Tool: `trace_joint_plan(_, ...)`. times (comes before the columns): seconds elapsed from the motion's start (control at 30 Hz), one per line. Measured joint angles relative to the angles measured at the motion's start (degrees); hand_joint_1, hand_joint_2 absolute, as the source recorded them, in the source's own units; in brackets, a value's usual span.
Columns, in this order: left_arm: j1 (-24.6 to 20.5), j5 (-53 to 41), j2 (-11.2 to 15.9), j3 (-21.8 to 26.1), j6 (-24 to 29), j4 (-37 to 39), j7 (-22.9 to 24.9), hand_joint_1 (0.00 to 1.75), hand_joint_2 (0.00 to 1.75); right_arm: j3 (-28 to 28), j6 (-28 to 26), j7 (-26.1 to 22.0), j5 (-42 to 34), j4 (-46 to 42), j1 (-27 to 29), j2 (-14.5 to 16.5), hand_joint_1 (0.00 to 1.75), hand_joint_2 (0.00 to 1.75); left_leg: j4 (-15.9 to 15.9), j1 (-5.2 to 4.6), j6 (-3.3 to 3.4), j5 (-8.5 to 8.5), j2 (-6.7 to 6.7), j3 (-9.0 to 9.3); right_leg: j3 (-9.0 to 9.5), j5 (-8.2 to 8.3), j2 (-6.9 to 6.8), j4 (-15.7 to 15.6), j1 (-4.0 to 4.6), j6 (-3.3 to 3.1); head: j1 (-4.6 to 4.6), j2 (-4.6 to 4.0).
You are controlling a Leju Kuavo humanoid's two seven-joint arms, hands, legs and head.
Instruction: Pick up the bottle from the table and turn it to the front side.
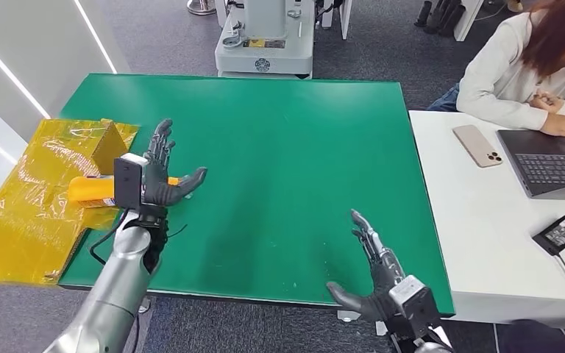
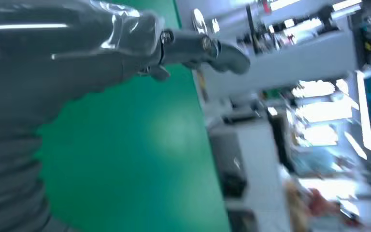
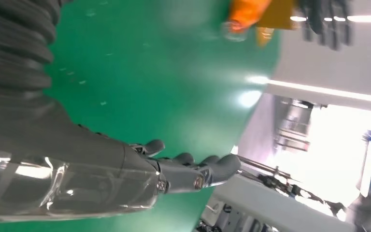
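The left hand (image 1: 163,170) hangs over the left edge of the broad green table mat (image 1: 279,162), its dark fingers (image 1: 163,138) fanned apart and its thumb stretched out sideways; nothing lies in its grasp; in the left wrist view the grey fingers reach out past the mat's edge, the picture blurred. Just beyond that hand's wrist camera, on its outer side, lies the orange plastic bottle (image 1: 90,190) on its side, resting where the mat meets a crinkled sheet of yellow plastic film (image 1: 26,206); part of the bottle is hidden behind the hand, so whether the fingers touch it I cannot tell; the tan side of a large box (image 1: 108,145) covered in the film shows just past the bottle, near the fingertips. In the right wrist view the bottle (image 3: 244,12) shows as an orange blur far across the mat, with the left hand's dark fingers (image 3: 326,21) beside it.

The right hand (image 1: 371,272) hovers at the near right part of the mat, well apart from the bottle, fingers extended and spread, thumb out toward the left hand, holding nothing. Beyond the right hand, on a white desk (image 1: 471,243), a person in a pale sweater (image 1: 500,77) types at a grey laptop (image 1: 552,162); a beige smartphone (image 1: 477,145) lies beside it; a black power adapter (image 1: 559,234) rests nearer.
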Motion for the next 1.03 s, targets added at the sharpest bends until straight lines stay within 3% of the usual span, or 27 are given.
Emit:
trace_joint_plan(0.13,7.6,8.8,-1.5,-6.7,2.6,-12.0,1.8,0.00,1.75,-1.0,-2.7,-1.4,-5.1,-4.0,1.9,3.5,0.00,1.75,0.0,0.01,-0.06,-0.14,0.01,-0.01,-0.01,-0.08,0.02,0.0,0.00,-0.01,-0.01,0.00)
trace_joint_plan(0.3,12.4,12.0,-1.6,-11.8,3.9,-18.6,2.2,0.00,1.75,-1.4,-5.1,-1.4,-5.6,-7.5,4.0,5.8,0.00,1.75,0.0,0.01,-0.04,-0.17,0.02,0.00,-0.01,-0.14,0.01,0.0,0.01,-0.02,-0.02,0.00)
trace_joint_plan(0.63,18.2,9.9,-1.5,-12.6,3.9,-22.1,2.2,0.00,1.75,-5.6,-7.4,-1.9,-6.7,-12.1,10.0,8.3,0.00,1.75,0.0,0.01,-0.03,-0.18,0.01,0.01,0.02,-0.15,0.00,0.0,0.01,-0.01,-0.01,0.00)
trace_joint_plan(1.03,21.0,7.6,-1.1,-12.2,4.1,-23.8,1.7,0.00,1.75,-8.5,-5.0,-1.1,-4.4,-15.1,10.7,11.8,0.00,1.75,-0.1,0.01,-0.03,-0.17,0.01,0.05,0.07,-0.15,0.00,0.0,0.02,0.00,-0.01,0.00)
